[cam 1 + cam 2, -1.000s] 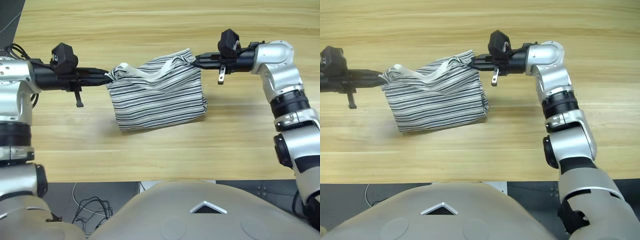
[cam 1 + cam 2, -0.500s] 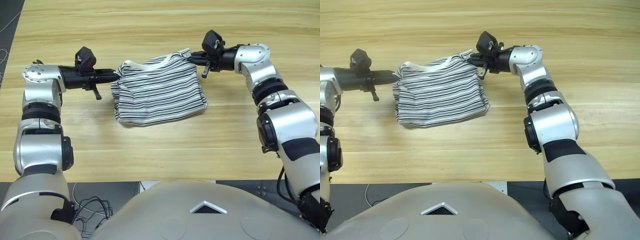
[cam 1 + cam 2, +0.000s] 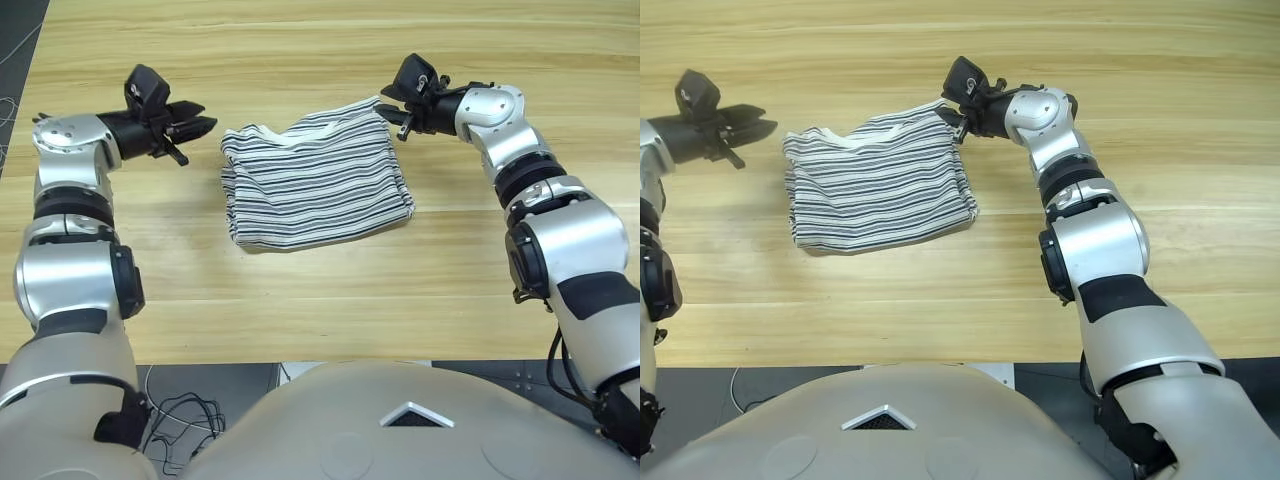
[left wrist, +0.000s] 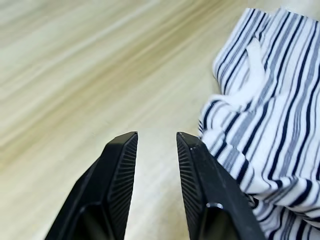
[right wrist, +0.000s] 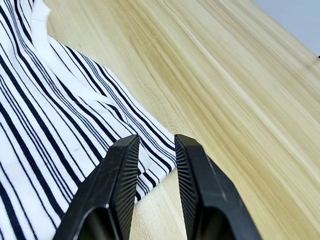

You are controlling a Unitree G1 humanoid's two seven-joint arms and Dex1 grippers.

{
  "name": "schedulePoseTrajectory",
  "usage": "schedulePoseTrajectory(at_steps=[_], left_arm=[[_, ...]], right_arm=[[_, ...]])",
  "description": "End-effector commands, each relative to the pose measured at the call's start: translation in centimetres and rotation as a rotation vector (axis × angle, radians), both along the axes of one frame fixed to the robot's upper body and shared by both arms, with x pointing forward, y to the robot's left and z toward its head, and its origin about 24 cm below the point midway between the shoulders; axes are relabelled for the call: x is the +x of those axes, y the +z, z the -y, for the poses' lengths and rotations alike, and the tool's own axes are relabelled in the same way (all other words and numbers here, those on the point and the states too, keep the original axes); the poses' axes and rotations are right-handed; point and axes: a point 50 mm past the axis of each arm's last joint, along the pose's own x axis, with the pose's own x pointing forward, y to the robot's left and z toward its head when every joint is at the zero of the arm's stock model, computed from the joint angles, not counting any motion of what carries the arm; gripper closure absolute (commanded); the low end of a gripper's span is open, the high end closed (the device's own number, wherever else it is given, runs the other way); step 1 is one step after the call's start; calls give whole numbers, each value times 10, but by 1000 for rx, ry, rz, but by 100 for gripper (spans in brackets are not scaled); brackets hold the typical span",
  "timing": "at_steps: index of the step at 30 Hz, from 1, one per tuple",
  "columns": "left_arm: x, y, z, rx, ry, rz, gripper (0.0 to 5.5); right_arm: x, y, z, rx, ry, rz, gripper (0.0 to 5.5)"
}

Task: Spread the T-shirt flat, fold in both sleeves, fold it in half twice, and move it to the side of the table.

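Both arms are stretched forward, left pincer (image 4: 156, 136) and right pincer (image 5: 156, 139) each parted, empty.

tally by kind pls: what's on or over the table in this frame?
T-shirt, striped, folded: 1
Grippers: 2 (left gripper and right gripper, both open, holding nothing)
Wooden table: 1
Total: 4
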Motion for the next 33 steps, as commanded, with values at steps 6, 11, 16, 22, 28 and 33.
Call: schedulePoseTrajectory(at_steps=[6, 11, 16, 22, 28, 33], left_arm=[[-1, 31, 22, 36, -314, 172, 405], [-40, 16, 54, 141, -609, 72, 405], [-65, -5, 53, 397, -695, -23, 405], [-75, -30, 64, 705, -835, 5, 405], [-76, -45, 71, 952, -1004, 159, 405], [-54, -36, 56, 1266, -1102, 447, 405]], right_arm=[[-8, -4, -14, -2, 123, -18, 421], [-12, -13, -13, -49, 139, -30, 421], [-21, -26, -11, -85, 169, -62, 421], [-35, -47, 3, -228, 259, -111, 421], [-56, -59, 20, -301, 452, -151, 421], [-85, -54, 26, -257, 588, -158, 421]])
